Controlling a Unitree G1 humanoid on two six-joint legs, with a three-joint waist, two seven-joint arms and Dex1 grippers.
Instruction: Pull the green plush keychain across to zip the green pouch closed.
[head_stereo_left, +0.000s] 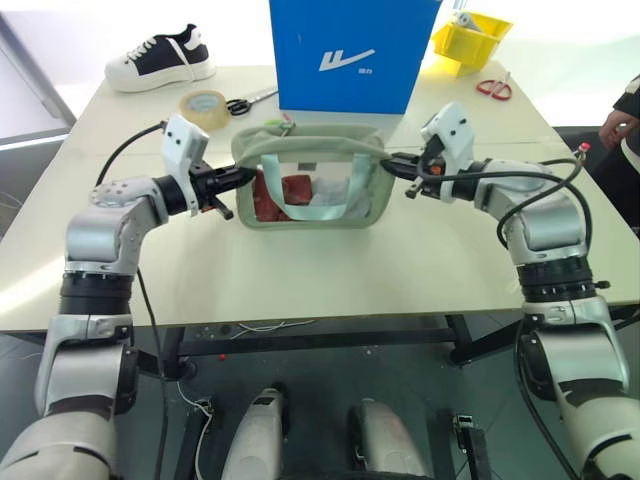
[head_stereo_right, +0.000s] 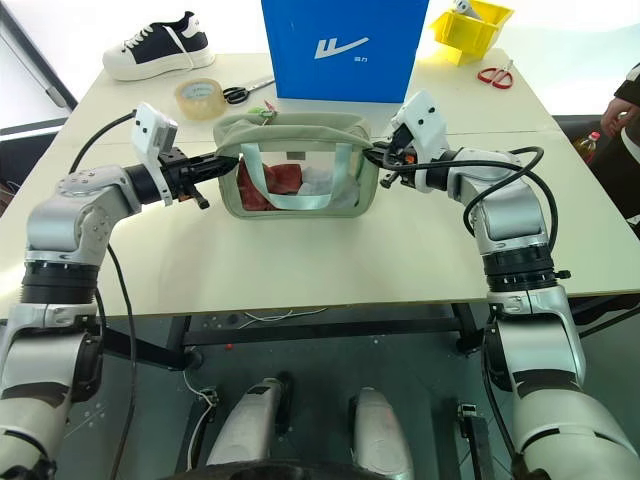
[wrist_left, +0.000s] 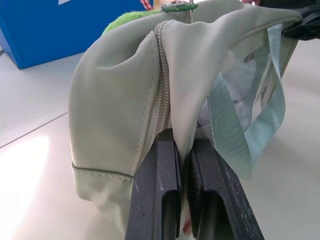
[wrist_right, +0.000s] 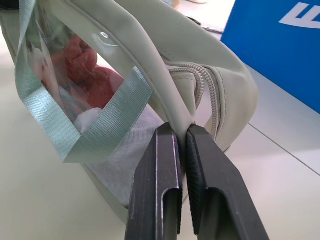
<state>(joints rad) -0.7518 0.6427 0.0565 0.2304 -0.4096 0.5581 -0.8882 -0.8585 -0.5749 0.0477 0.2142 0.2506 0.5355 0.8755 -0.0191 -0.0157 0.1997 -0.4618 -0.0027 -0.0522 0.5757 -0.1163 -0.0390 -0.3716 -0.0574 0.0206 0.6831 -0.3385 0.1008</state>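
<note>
The green pouch (head_stereo_left: 312, 180) stands upright in the middle of the pale bench (head_stereo_left: 300, 270), just in front of the tall blue box (head_stereo_left: 350, 50). Through its clear front window show reddish items (head_stereo_left: 285, 192) on the left and something pale and whitish on the right, with the light blue-green strap handles (head_stereo_left: 325, 195) looped down across the window.

The left pincer (head_stereo_left: 243, 177) is pressed closed on the pouch's left end; in the left wrist view its two black fingers (wrist_left: 157, 190) pinch a fold of the sage fabric right beside the zipper seam. The right pincer (head_stereo_left: 392, 160) is likewise clamped on the pouch's right end, its fingers (wrist_right: 160, 185) squeezing the edge of the fabric next to the zipper track. Between the two, the pouch is held taut.

The green plush keychain (head_stereo_left: 278, 124) sits on the top of the pouch towards its left end, at the far side near the blue box; a bit of its lime fuzz peeks over the pouch's top in the left wrist view (wrist_left: 127, 20).

Farther back on the left lie a tape roll (head_stereo_left: 204, 107), black-handled scissors (head_stereo_left: 250, 101) and a black-and-white sneaker (head_stereo_left: 162, 58). At the far right a yellow bin (head_stereo_left: 470, 38) holds something I cannot make out, with red scissors (head_stereo_left: 494, 88) near it. A person's arm (head_stereo_left: 620, 125) shows at the right edge.
</note>
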